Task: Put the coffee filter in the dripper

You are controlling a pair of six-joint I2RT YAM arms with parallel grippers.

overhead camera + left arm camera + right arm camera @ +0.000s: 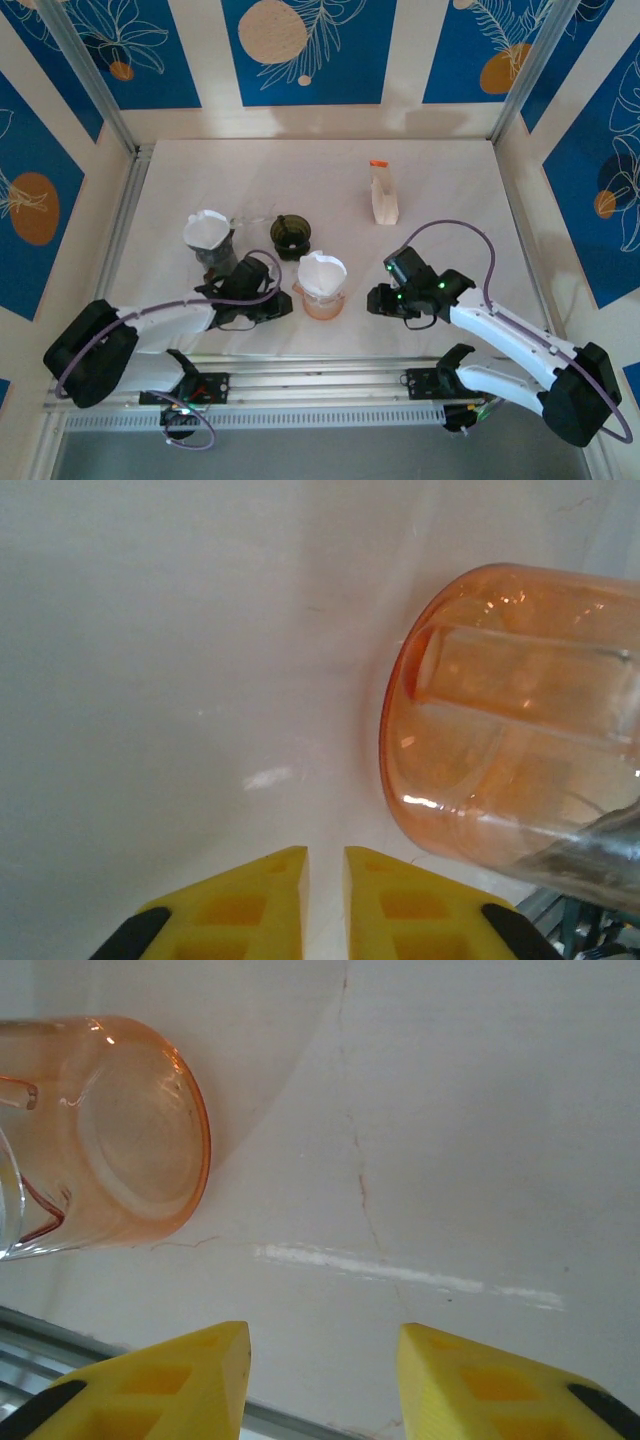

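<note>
An orange glass dripper [320,298] stands at the front middle of the table with a white coffee filter [322,270] sitting in its mouth. My left gripper [283,300] is low beside the dripper's left side. In the left wrist view the dripper [500,730] lies to the right of the gripper [325,852], whose yellow fingers are nearly together with nothing between them. My right gripper [374,300] is to the right of the dripper. It stands open [323,1328] over bare table, with the dripper's base [110,1140] to its upper left.
A grey dripper holding another white filter [207,230] stands at the left. A dark dripper [292,233] sits behind the orange one. A pale packet with an orange top [383,195] stands further back on the right. The table's metal rail [320,380] runs along the near edge.
</note>
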